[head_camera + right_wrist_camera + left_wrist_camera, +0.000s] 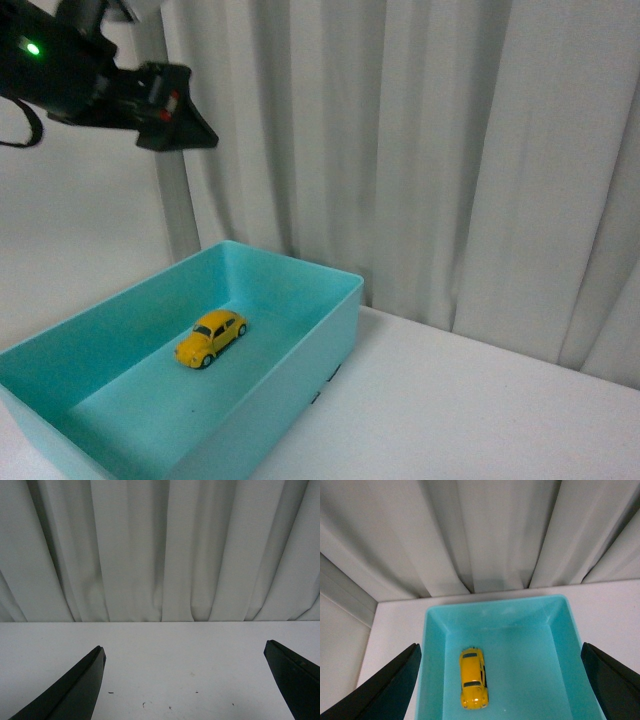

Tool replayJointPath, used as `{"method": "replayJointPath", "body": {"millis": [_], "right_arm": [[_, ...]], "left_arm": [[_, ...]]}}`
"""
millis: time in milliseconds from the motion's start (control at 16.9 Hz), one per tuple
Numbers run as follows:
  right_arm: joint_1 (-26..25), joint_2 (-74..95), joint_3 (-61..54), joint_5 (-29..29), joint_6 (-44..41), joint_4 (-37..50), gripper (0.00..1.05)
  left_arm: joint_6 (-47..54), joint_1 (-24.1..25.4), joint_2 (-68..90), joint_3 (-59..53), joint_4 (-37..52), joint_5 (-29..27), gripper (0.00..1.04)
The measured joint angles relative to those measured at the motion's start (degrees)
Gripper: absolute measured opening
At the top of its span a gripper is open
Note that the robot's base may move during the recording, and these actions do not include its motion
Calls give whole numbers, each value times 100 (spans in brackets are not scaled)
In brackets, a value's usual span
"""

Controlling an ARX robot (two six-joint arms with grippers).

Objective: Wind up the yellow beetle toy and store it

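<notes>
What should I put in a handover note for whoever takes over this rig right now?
Left gripper: open, empty, high above the teal bin.
Right gripper: open, empty, over the bare white table.
Yellow beetle toy: on its wheels on the bin floor, touching no wall.
Done: toy is stored. Whether it was wound up cannot be seen.
Left: probably only parking both arms.

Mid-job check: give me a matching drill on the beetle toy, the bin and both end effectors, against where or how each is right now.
Things:
1. yellow beetle toy
2. teal bin
3. left end effector
4. right end effector

Places or states:
A. open, over the table
B. lying on the bin floor
C. open, raised over the bin
D. standing on the table, by the curtain

Pairs: 1-B, 2-D, 3-C, 4-A
</notes>
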Motion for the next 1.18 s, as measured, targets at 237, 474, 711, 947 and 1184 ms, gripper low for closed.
{"method": "replayJointPath", "body": {"millis": [237,474,711,947,1184], "right_arm": [[2,0,0,0,0,0,98],[2,0,0,-4,0,0,98],[0,0,0,-2,0,0,98],[0,0,0,0,0,0,98],[0,0,0,0,0,2,98]], "left_arm": [[-1650,-385,-2463,-2931,3418,57,55],[-1937,-1147,-3641,-4216,3547,-785,6],[-1961,-1690,-4389,-4778,3464,-1316,2],[-1967,-2492,-5018,-5136,3176,-2100,2],[-1965,-2520,-5556,-5348,2841,-2155,2]]}}
